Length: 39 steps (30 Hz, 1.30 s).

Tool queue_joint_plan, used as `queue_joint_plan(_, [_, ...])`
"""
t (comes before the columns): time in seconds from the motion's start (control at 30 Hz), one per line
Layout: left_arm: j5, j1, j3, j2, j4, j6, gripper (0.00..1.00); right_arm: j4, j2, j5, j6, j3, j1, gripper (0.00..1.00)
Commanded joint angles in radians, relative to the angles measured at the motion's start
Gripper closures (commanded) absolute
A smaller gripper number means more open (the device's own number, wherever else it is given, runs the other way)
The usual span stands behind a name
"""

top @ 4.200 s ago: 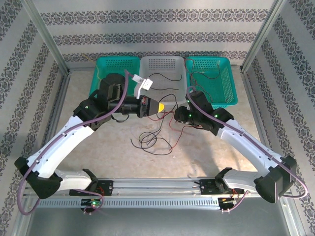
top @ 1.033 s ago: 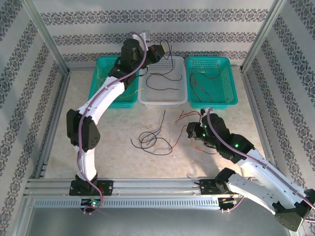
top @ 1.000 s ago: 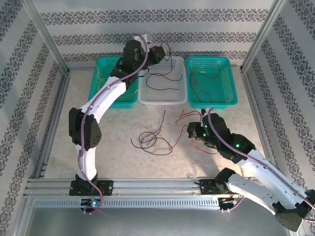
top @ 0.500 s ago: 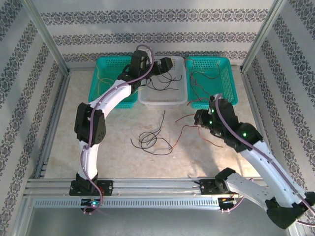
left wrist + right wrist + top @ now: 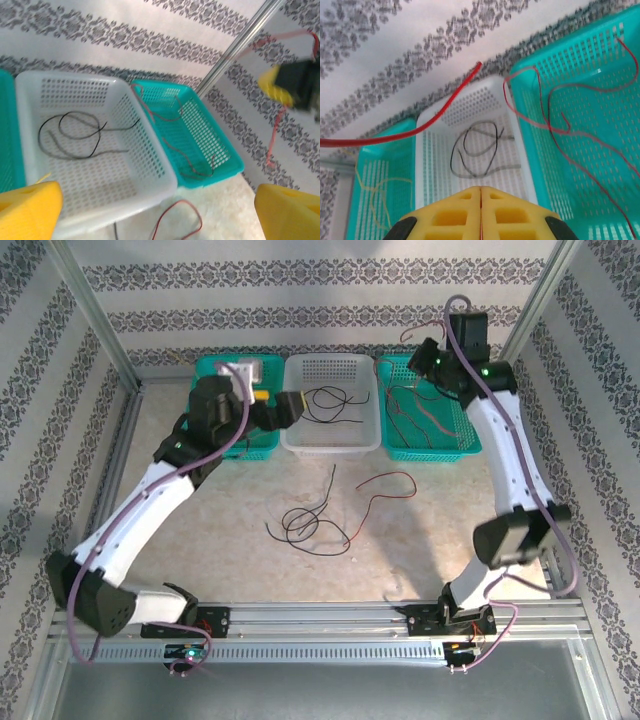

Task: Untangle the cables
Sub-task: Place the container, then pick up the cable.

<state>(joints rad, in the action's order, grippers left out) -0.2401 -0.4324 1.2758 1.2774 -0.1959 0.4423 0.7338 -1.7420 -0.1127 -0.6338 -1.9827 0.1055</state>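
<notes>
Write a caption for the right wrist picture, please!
Shut right end effector holds a red cable above the white basket of black cables.

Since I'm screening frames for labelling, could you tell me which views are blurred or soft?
Top external: sharp and evenly lit. Left wrist: the right arm's fingers and the red cable they hold are smeared by blur; the white basket is soft. Right wrist: the cables in the teal basket look ghosted.

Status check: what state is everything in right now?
Left gripper: open, empty.
Right gripper: shut on red cable, raised.
White basket: holds black cables.
Right basket: holds red cables.
Left basket: holds yellow cable.
Tangle: looped, on table.
Loose red cable: on table, apart.
</notes>
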Motion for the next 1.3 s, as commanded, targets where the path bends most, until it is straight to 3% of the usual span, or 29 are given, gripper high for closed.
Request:
queue_joint_plan(0.0, [0.050, -0.006, -0.117, -0.065, -0.123, -0.043, 0.01, 0.031, -0.142, -0.031, 0.010, -0.149, -0.032, 0.97])
queue_joint_plan(0.2, [0.098, -0.007, -0.240, -0.172, -0.118, 0.049, 0.01, 0.126, -0.412, -0.016, 0.010, -0.441, -0.067, 0.89])
queue_joint_plan(0.3, [0.132, -0.007, -0.258, -0.209, -0.143, 0.064, 0.01, 0.159, -0.484, -0.025, -0.018, -0.513, -0.100, 0.72])
queue_joint_plan(0.43, [0.150, -0.007, -0.247, -0.232, -0.209, 0.060, 0.01, 0.160, -0.496, -0.049, -0.064, -0.525, -0.141, 0.59])
queue_joint_plan(0.5, [0.145, -0.007, -0.253, -0.246, -0.218, 0.058, 0.01, 0.163, -0.478, -0.047, -0.056, -0.517, -0.145, 0.57])
queue_joint_plan(0.53, [0.143, -0.006, -0.258, -0.252, -0.218, 0.057, 0.01, 0.166, -0.461, -0.049, -0.051, -0.503, -0.143, 0.48])
queue_joint_plan(0.6, [0.143, -0.008, -0.269, -0.261, -0.223, 0.053, 0.00, 0.172, -0.415, -0.061, -0.031, -0.455, -0.133, 0.46])
queue_joint_plan(0.77, [0.100, -0.008, -0.257, -0.265, -0.269, 0.039, 0.07, 0.119, -0.188, -0.014, 0.027, -0.120, -0.049, 0.46])
queue_joint_plan(0.9, [0.040, -0.010, -0.258, -0.270, -0.276, 0.053, 0.16, 0.039, 0.047, 0.031, 0.021, 0.265, 0.065, 0.47])
queue_joint_plan(1.03, [-0.002, -0.015, -0.293, -0.251, -0.232, 0.098, 0.18, -0.040, 0.275, 0.080, -0.051, 0.662, 0.163, 0.46])
queue_joint_plan(1.13, [-0.056, -0.023, -0.291, -0.204, -0.205, 0.110, 0.21, -0.069, 0.364, 0.066, -0.126, 0.875, 0.241, 0.47])
queue_joint_plan(1.27, [-0.038, -0.033, -0.305, -0.167, -0.185, 0.124, 0.23, -0.083, 0.377, 0.107, -0.193, 1.025, 0.368, 0.50])
